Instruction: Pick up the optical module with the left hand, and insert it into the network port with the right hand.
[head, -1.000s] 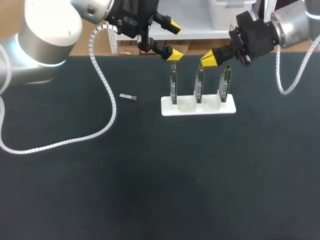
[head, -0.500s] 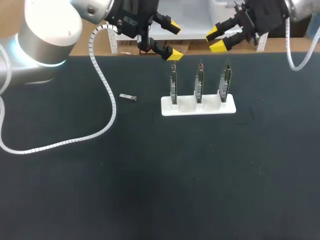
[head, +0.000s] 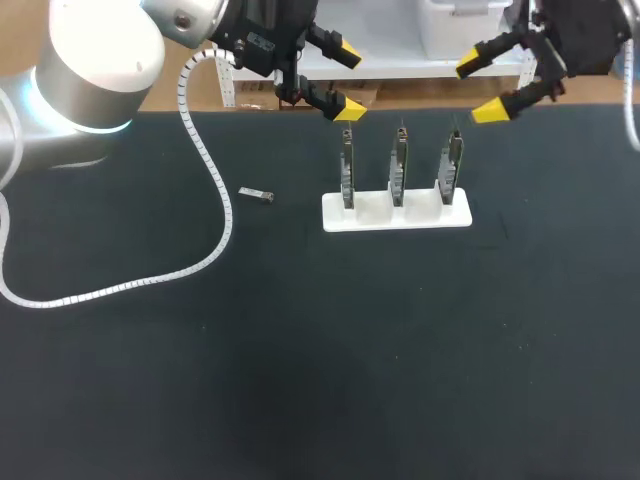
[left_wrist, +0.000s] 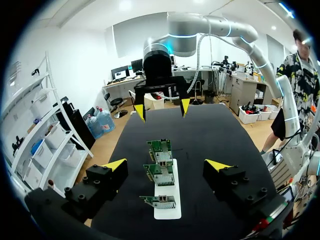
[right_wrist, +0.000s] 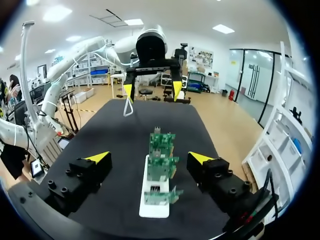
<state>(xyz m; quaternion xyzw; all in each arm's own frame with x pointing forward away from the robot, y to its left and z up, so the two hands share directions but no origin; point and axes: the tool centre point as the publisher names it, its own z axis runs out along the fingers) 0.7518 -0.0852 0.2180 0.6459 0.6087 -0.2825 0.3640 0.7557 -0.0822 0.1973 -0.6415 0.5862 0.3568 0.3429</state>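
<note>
The optical module (head: 256, 194), a small grey metal piece, lies on the black table left of the white rack (head: 396, 212). The rack holds three upright green boards with network ports (head: 399, 172). My left gripper (head: 348, 80) hangs open above and behind the rack's left board, holding nothing. My right gripper (head: 480, 90) is open and empty above and behind the right board. In the left wrist view my right gripper stands open beyond the rack (left_wrist: 167, 212), facing my left gripper. In the right wrist view my left gripper stands open beyond the rack (right_wrist: 151, 207), facing my right gripper.
A white coiled cable (head: 205, 170) from my left arm loops across the table's left part, passing close to the module. The table's far edge runs just behind the rack.
My right gripper was shut at the middle board's top. It has opened and pulled up and to the right, away from the rack. The left arm and the module have not moved.
</note>
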